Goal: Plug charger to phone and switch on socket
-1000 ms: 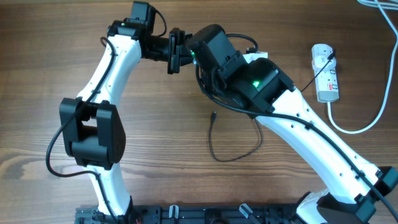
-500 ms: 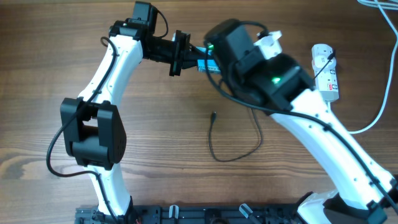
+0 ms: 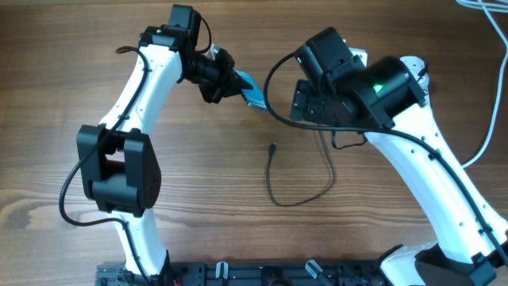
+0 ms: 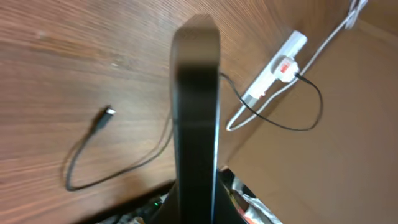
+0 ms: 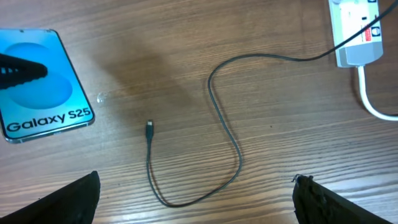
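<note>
Phone (image 3: 249, 89) sits top-centre of the table, clamped in the L gripper (image 3: 236, 83), which comes in from the phone's left. One dark finger (image 5: 18, 68) lies across the lit cyan screen. The L wrist view shows the phone edge-on, so the other jaw prob. backs it from behind. From overhead it looks tilted; can't tell if an edge rests on the wood. Likely held this way to steady it and present a short end for plugging, though no port is visible in any view.

Just right of and below the phone, the charger's plug tip (image 5: 149, 126) lies loose on the table, nothing touching it. The charger (image 3: 295, 200) cable loops down from the tip, away from the phone, then curves back up and runs right toward the socket.

Further right of the phone, the R gripper (image 5: 195, 180) hangs above the cable loop, fingers spread wide, holding nothing. Looks placed to drop onto the tip next.

Far right of the phone is the socket (image 5: 356, 34), white, red-marked switch, charger already plugged in, thick white cable (image 5: 373, 106) trailing off. Switch untouched, far as I can judge.

Table (image 3: 63, 95) is brown wood-grain, matte, bare apart from these. Past its edge the L wrist view shows a plain brown area (image 4: 348, 155); floor or wall, can't tell.
</note>
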